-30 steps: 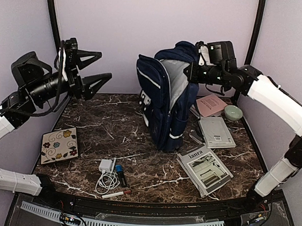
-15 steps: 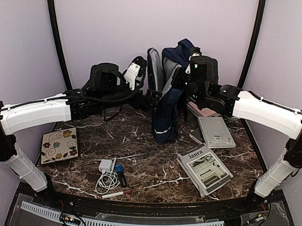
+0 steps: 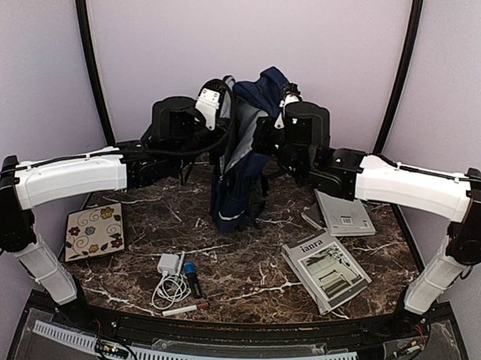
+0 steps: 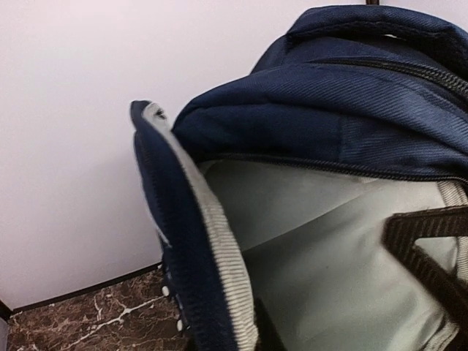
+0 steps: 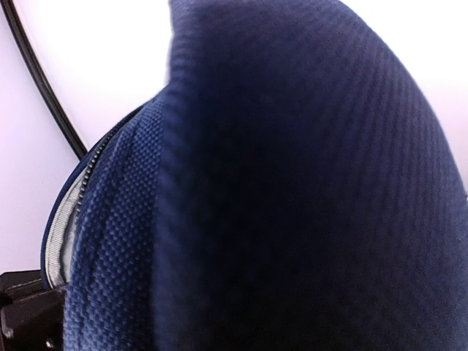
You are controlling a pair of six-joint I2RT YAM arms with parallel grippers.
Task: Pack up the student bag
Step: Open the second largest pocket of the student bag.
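The student bag [image 3: 234, 176], dark navy with a grey lining, stands upright at mid-table, held up between both arms. My left gripper [image 3: 225, 120] is at its top left, shut on the edge of the front flap [image 4: 191, 241]. The left wrist view looks into the open main compartment with its grey lining [image 4: 329, 241]. My right gripper [image 3: 268, 127] is at the bag's top right, shut on the navy fabric [image 5: 292, 190], which fills the right wrist view and hides the fingers.
A floral tile [image 3: 95, 232] lies at the left. A white charger with cable [image 3: 171, 276], a blue-black marker [image 3: 191, 279] and a red-tipped pen [image 3: 185, 308] lie near the front. A magazine [image 3: 326, 270] and a grey book [image 3: 344, 211] lie at the right.
My left arm swung in from the far left to the bag and shut on the front flap. The bag and my right gripper shifted left and turned.
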